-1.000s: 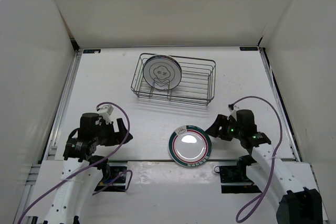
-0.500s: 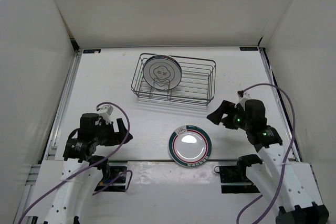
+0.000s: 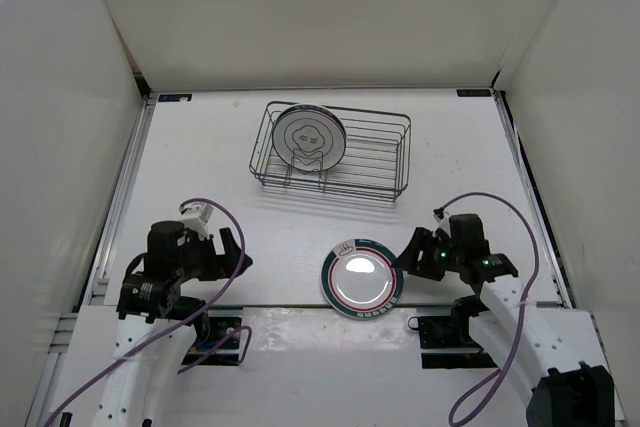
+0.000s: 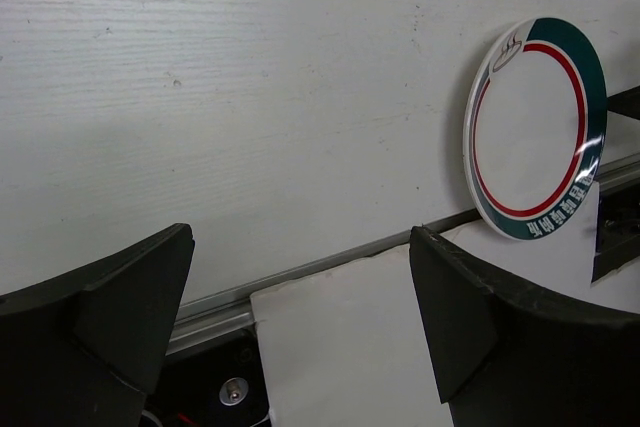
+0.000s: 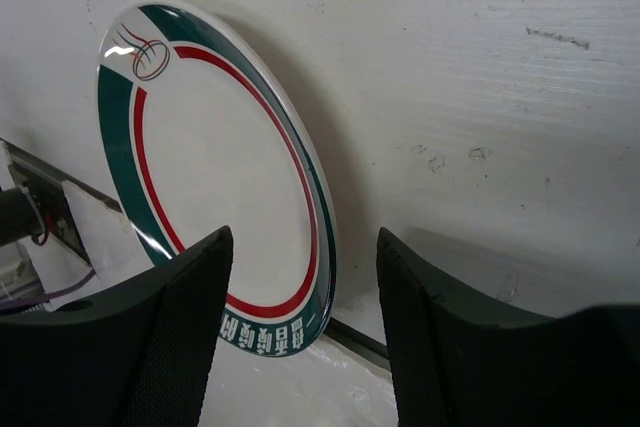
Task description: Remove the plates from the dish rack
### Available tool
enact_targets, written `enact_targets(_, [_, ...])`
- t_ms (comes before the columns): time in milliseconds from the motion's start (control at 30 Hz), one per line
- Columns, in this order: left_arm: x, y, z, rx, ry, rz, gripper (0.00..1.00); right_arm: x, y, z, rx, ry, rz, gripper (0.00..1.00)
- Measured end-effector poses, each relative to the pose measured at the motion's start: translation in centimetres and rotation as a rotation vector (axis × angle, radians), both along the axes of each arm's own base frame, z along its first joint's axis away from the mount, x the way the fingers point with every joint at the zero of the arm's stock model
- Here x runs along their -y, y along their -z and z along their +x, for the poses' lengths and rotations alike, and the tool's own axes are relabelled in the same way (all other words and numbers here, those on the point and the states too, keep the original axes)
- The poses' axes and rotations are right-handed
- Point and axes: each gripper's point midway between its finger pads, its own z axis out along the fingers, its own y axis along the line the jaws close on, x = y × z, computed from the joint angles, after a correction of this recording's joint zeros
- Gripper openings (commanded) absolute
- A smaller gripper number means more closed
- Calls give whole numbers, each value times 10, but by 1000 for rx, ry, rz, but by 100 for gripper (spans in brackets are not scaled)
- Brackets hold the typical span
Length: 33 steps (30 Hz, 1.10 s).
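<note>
The dark wire dish rack [image 3: 372,155] stands at the back of the table. A silvery-grey plate [image 3: 310,137] stands upright in its left end. The white plate with a teal band and thin red ring [image 3: 362,279] lies flat near the table's front edge; it also shows in the left wrist view [image 4: 535,127] and the right wrist view [image 5: 215,172]. My right gripper [image 3: 410,254] is open and empty just right of this plate, its jaws either side of the plate's rim [image 5: 305,317]. My left gripper [image 3: 236,255] is open and empty at the front left. The red-ringed white plate is in view.
White walls enclose the table on three sides. A metal rail [image 4: 300,272] runs along the table's front edge, with a white base panel [image 4: 380,347] below it. Purple cables [image 3: 225,212] loop from both arms.
My right gripper rose and swung back away from the teal plate, then came down again to the plate's right rim. The left arm barely shifted. The plates have not moved.
</note>
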Motion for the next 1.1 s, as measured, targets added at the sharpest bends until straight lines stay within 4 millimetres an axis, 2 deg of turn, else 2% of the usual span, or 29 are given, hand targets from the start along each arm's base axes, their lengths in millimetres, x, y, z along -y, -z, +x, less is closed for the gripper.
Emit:
enact_targets(133, [1,4,0,-32,4,1,100,0,5,-4,13,13,18,51])
enact_targets(167, [1,4,0,-35,4,2,100,-1,8,-4,4,12,22,44])
enact_targets(367, [1,3,0,-26,3,1,100,-4,25,-14,-106,3,30,35])
enact_targets(500, [0,3,0,-20,-1,3,100,-8,29,-12,-113,3,51,14])
enact_targets(667, [-1,3,1,-17,-5,7,100,-16,24,-5,-101,-11,101,0])
enact_targets(867, [-1,3,1,-18,-5,7,100,-19,19,15,-95,6,92,1])
enact_targets(933, [-1,5,1,-29,-3,7,100,-21,18,24,-95,12,89,23])
enact_targets(967, [0,6,1,-37,-2,7,100,-20,19,28,-93,17,81,40])
enact_targets(1033, [0,6,1,-44,-1,8,100,-17,24,32,-103,38,53,51])
enact_targets(1100, [0,6,0,-44,0,6,100,-17,20,38,-96,44,50,53])
